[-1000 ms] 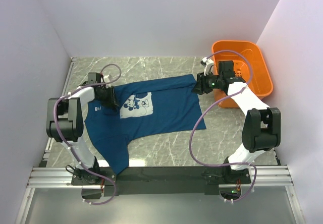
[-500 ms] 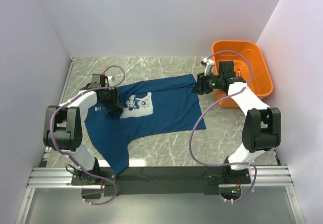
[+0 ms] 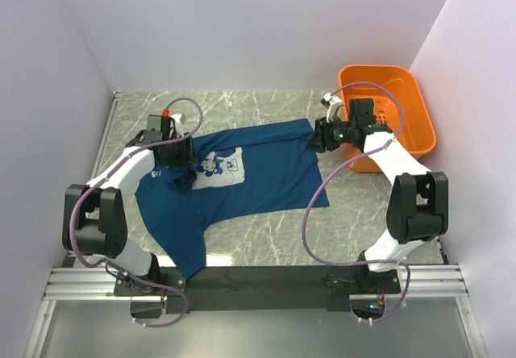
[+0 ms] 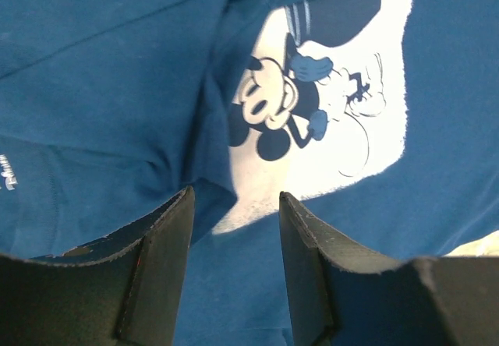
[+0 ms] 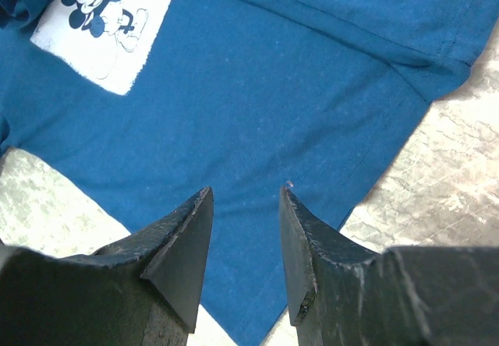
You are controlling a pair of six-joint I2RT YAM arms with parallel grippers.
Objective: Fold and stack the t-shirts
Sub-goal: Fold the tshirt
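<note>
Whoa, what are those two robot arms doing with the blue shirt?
They are folding it. The shirt lies spread out on the table, a bit wrinkled and with its back side already folded in. The left claw hangs open just above the mouse picture. The right claw hangs open over the shirt's other end, near the orange basket. Neither claw is holding any cloth.

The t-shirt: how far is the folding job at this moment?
Done: the t-shirt lies spread on the table, print up, its back side folded in. In hand: nothing; the left gripper and right gripper are open above it. Left: the remaining folds, then stacking.
</note>
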